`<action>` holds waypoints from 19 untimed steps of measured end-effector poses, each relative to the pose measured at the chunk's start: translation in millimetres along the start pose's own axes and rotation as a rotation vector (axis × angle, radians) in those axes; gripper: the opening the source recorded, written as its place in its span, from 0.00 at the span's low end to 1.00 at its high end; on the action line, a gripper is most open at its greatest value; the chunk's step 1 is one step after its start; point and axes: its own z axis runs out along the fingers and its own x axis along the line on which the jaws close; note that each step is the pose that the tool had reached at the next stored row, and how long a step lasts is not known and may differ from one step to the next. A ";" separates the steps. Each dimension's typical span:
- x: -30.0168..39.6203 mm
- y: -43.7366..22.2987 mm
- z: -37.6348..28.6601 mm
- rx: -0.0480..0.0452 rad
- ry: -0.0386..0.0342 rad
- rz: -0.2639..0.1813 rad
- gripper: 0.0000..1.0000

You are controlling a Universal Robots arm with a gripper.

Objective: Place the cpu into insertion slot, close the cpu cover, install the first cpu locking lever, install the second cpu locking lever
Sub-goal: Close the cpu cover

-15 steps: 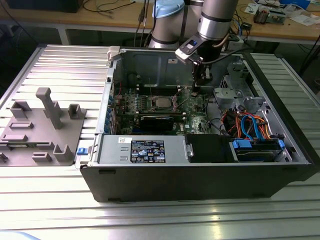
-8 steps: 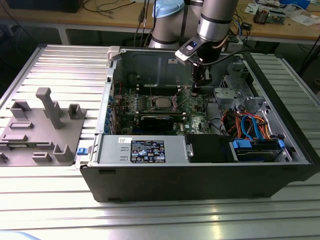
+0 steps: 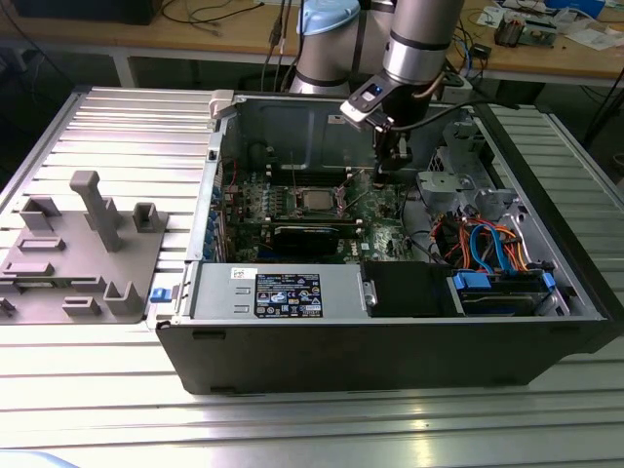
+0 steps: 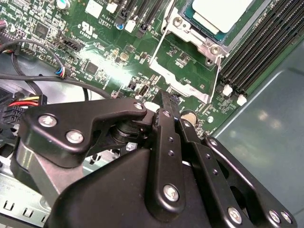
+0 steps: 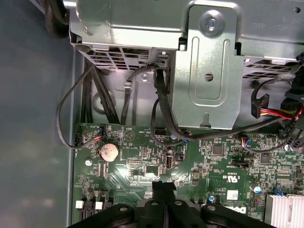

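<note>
I start with the open computer case (image 3: 390, 341), where the arm reaches down inside over the green motherboard (image 5: 142, 164). The gripper (image 3: 390, 164) hangs low above the board. In both wrist views its fingers (image 5: 164, 187) are pressed together with nothing between them, so I read it as closed and empty.

Beyond the fingertips in the first wrist view is a grey metal drive cage (image 5: 204, 71) with black cables running under it. A coin cell (image 5: 108, 152) sits on the board just ahead of them and off to one side.

The work itself shows best in the second wrist view. The cpu cover (image 4: 183, 84) is folded out flat, and its window frames bare green board. Its outer edge is just ahead of the fingertips, near them but, as far as I can see, not touching. On the far side of the cover from the fingers is the insertion slot (image 4: 197, 38), and the cpu (image 4: 221, 12) sits in it with its pale metal top facing up.

By my judgement the first step is done: the chip is seated. The cover is not yet closed over it. I cannot tell how the two locking levers stand, but with the cover open I take neither to be installed.
</note>
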 end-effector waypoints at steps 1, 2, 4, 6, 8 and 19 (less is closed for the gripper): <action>0.0 -0.6 0.2 0.0000 0.0001 0.000 0.11; 0.1 -1.4 0.4 -0.0001 0.0002 0.000 0.11; 0.2 -2.7 0.6 0.0000 0.0001 0.000 0.11; 0.3 -4.3 0.8 0.0000 0.0000 0.000 0.11; 0.5 -6.8 1.0 0.0000 0.0000 0.000 0.11; 0.9 -13.5 1.9 0.0000 0.0001 0.000 0.11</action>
